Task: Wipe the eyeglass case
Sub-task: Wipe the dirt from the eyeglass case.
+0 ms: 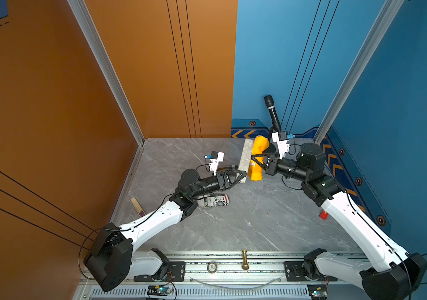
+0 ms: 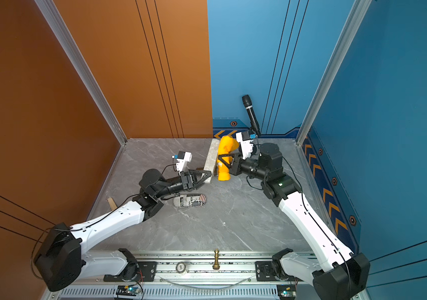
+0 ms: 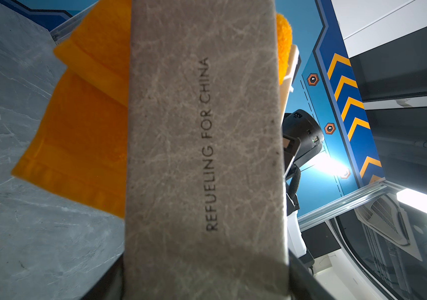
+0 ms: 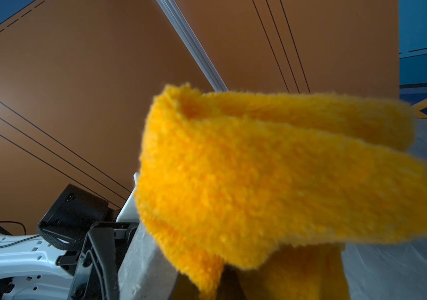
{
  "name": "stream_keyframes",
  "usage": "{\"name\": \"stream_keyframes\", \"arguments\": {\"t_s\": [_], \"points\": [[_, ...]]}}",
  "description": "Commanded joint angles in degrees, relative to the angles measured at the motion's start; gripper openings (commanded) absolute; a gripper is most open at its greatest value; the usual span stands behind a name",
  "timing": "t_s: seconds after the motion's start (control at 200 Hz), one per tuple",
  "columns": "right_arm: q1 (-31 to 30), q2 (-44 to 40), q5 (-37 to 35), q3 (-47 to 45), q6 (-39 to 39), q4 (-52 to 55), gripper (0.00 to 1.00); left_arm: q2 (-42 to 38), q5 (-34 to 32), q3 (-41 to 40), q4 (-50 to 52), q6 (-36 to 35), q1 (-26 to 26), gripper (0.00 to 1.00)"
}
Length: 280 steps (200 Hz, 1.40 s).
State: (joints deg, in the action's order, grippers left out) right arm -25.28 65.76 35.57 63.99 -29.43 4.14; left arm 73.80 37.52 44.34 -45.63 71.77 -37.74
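The eyeglass case [image 1: 244,155] [image 2: 210,161] is a long, flat, grey one with dark lettering [image 3: 204,155]. It is held up off the table, tilted, with its near end between the fingers of my left gripper [image 1: 242,177] [image 2: 206,177], which is shut on it. An orange fluffy cloth [image 1: 258,153] [image 2: 225,152] [image 4: 259,181] lies against the case's right face and hangs down behind it [image 3: 82,135]. My right gripper [image 1: 253,159] [image 2: 219,160] is shut on the cloth and presses it to the case. In the right wrist view the cloth hides the jaws, and a grey edge of the case [image 4: 142,265] shows beside it.
A black microphone [image 1: 272,111] leans in the back corner behind the right arm. A newsprint-patterned pouch [image 1: 215,201] lies under the left forearm, with a wooden stick [image 1: 137,206] by the left wall. A small red object [image 1: 323,215] sits near the right wall. A brass chess piece [image 1: 245,259] stands on the front rail.
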Motion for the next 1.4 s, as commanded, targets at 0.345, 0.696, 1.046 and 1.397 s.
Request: {"name": "stream_keyframes", "arguments": {"t_s": [0.345, 0.696, 1.046, 1.397], "points": [[2.61, 1.92, 7.21, 0.61, 0.37, -4.14, 0.00, -0.28, 5.44, 0.68, -0.23, -1.32, -1.11, 0.11], [-2.48, 1.96, 9.15, -0.62, 3.58, -1.58, 0.00, 0.38, 5.54, 1.79, -0.25, -1.26, -1.11, 0.11], [-13.69, -6.34, 9.16, -13.00, 1.74, -10.20, 0.00, 1.00, 4.69, 2.37, -1.35, -0.21, 0.92, 0.11], [-1.11, -1.33, 12.33, -5.72, -3.18, -13.10, 0.00, 0.83, 3.91, 1.38, -1.38, -0.62, -0.38, 0.12]]}}
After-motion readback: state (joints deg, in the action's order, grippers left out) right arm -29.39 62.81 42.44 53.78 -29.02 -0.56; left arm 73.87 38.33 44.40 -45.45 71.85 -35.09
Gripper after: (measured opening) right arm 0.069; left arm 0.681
